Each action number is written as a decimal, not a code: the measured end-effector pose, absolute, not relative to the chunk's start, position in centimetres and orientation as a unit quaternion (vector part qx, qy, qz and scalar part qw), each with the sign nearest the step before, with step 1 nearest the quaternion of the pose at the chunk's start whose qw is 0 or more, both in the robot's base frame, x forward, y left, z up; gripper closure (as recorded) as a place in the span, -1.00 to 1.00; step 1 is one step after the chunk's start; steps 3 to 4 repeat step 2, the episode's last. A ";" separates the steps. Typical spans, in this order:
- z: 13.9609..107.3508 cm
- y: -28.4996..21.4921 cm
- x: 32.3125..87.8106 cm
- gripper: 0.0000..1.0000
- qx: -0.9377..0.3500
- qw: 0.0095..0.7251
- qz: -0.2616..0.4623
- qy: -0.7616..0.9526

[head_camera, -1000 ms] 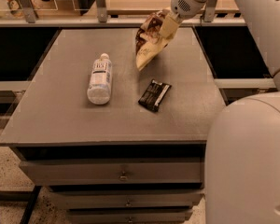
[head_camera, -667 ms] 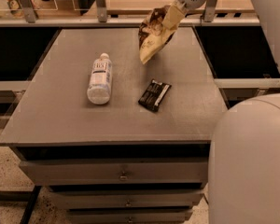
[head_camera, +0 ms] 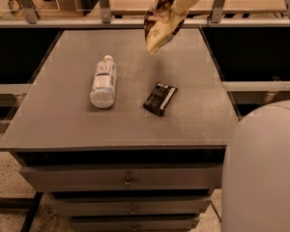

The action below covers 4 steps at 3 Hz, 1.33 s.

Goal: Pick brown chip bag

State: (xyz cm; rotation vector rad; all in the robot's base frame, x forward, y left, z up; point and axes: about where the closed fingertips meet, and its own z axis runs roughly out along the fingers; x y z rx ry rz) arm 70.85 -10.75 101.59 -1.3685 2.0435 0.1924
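Note:
The brown chip bag [head_camera: 159, 24] hangs in the air above the far part of the grey table [head_camera: 63, 115], clear of its surface. Its dark brown top is up and its cream-tan part points down. My gripper [head_camera: 182, 1] is at the top edge of the view, shut on the bag's upper right side, with the arm running off the top right.
A clear plastic bottle with a white label [head_camera: 103, 80] lies on its side left of the table's middle. A small flat black wrapper [head_camera: 160, 98] lies right of it. The table has drawers below. A rail and shelf run behind it. My white arm [head_camera: 263, 173] fills the lower right.
The gripper has lifted the chip bag higher and slightly up-screen, off the table. The bottle and the wrapper have not moved.

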 end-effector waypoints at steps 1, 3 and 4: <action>103.8 -10.4 70.1 1.00 -0.531 0.350 0.078 0.767; 103.8 -10.4 70.1 1.00 -0.531 0.350 0.078 0.767; 103.8 -10.4 70.1 1.00 -0.531 0.350 0.078 0.767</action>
